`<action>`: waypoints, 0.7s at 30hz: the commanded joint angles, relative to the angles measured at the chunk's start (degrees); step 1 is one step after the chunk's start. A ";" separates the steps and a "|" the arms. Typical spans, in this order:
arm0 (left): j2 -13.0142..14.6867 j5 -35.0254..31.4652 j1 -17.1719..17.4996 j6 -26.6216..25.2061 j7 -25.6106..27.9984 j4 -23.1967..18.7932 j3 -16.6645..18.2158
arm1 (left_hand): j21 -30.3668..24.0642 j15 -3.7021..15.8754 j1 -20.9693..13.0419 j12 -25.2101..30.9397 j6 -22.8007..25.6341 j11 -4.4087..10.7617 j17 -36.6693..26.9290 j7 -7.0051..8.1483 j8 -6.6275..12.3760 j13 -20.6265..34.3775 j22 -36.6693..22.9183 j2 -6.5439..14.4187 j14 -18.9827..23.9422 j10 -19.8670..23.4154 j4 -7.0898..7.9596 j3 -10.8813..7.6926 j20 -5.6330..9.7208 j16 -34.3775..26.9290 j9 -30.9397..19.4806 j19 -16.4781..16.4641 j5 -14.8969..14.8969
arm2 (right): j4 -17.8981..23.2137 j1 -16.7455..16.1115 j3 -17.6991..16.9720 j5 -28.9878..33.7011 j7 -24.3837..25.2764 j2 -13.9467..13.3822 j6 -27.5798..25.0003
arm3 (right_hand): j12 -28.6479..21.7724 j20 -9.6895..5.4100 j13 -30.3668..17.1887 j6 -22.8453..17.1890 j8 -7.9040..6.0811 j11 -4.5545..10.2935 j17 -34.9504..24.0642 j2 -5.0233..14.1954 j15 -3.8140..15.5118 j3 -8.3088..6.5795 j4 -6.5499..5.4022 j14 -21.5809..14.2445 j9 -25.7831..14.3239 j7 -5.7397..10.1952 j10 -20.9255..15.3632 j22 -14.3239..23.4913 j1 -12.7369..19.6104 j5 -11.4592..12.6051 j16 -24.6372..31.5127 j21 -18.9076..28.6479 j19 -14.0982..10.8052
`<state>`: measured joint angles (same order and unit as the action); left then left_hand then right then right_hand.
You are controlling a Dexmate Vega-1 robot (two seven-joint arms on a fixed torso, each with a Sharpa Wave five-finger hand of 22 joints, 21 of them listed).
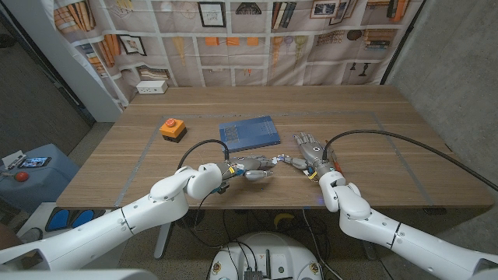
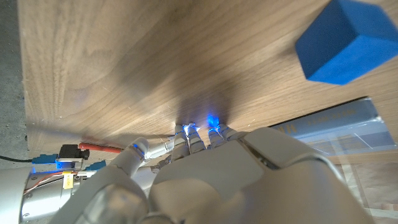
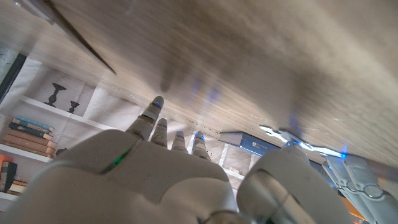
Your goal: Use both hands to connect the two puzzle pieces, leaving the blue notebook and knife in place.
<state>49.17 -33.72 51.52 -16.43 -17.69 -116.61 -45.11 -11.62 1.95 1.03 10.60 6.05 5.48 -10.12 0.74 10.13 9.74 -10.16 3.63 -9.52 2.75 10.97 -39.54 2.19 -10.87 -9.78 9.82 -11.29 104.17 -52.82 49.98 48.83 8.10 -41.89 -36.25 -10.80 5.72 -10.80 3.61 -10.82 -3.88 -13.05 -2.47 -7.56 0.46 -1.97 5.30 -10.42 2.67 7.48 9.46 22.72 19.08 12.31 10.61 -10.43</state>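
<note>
Fingers of both hands, left (image 1: pixel 250 167) and right (image 1: pixel 311 153), seemingly spread empty; puzzle pieces' orientation unclear.

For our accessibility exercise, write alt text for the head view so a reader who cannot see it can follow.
Two white robot arms reach onto a wooden table, the left hand and right hand nearly meeting at its centre. Just behind them lies a blue notebook, with an orange button box to its left.
</note>
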 commanded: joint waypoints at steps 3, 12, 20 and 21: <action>0.08 0.07 0.27 -0.08 0.34 -0.05 0.16 | 0.01 1.30 -0.70 0.29 0.38 -1.00 -0.21 0.07 0.25 0.12 -0.01 7.41 -0.56 1.50 0.06 -0.31 1.79 0.20 -0.17 5.66 0.12 | -0.25 0.37 -0.39 -0.16 1.09 -1.34 2.97 | -0.34 0.02 -0.09 0.13 -0.32 0.13 0.06 -0.44 -0.06 0.04 0.46 -0.37 -0.09 0.11 0.20 0.14 0.22 0.34 0.09 0.34 -1.00; 0.05 0.00 0.31 -0.32 0.36 -0.10 0.14 | 0.01 1.29 -0.70 0.27 0.36 -1.02 -0.21 0.08 0.24 0.12 -0.01 7.40 -0.56 1.46 0.05 -0.36 1.75 0.21 -0.17 5.61 0.13 | -0.20 0.75 -0.93 -0.27 1.14 -2.12 5.69 | -0.36 -0.07 -0.09 0.16 -0.31 0.20 0.08 -0.87 0.00 0.29 0.63 -0.42 -0.09 0.16 0.16 0.14 0.31 0.40 0.09 0.35 -1.15; 0.03 -0.11 0.10 -0.17 0.24 0.04 0.03 | 0.01 1.26 -0.70 0.28 0.34 -1.06 -0.21 0.07 0.23 0.13 0.00 7.39 -0.57 1.47 0.05 -0.40 1.72 0.22 -0.17 5.57 0.14 | -0.46 1.11 -1.49 -0.83 0.73 -2.33 7.83 | -0.35 -0.13 -0.10 0.15 -0.31 0.32 0.08 -1.20 0.05 0.51 0.71 -0.41 -0.09 0.19 0.18 0.14 0.30 0.44 0.08 0.37 -1.29; 0.03 -0.10 0.04 -0.08 0.19 0.08 0.01 | 0.00 1.25 -0.70 0.27 0.37 -1.02 -0.21 0.07 0.24 0.13 0.00 7.39 -0.55 1.45 0.04 -0.41 1.73 0.21 -0.17 5.54 0.14 | -0.56 1.20 -1.49 -0.77 0.69 -2.38 8.11 | -0.35 -0.11 -0.10 0.15 -0.31 0.32 0.08 -1.27 0.07 0.56 0.73 -0.42 -0.09 0.20 0.18 0.14 0.29 0.45 0.08 0.39 -1.37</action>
<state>49.23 -33.68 51.76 -16.56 -17.39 -116.70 -45.00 -11.62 1.94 1.03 10.63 6.05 5.48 -10.13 0.75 10.13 9.74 -10.15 3.63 -9.52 2.74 10.97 -39.54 2.19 -10.87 -9.74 9.82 -11.29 104.00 -52.15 49.10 48.53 9.01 -43.70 -31.18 -10.81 5.73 -10.80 3.61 -10.82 -3.88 -12.77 -3.26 -7.57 0.77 -1.17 5.31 -10.42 2.67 7.48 9.46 23.44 19.29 12.31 10.61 -11.25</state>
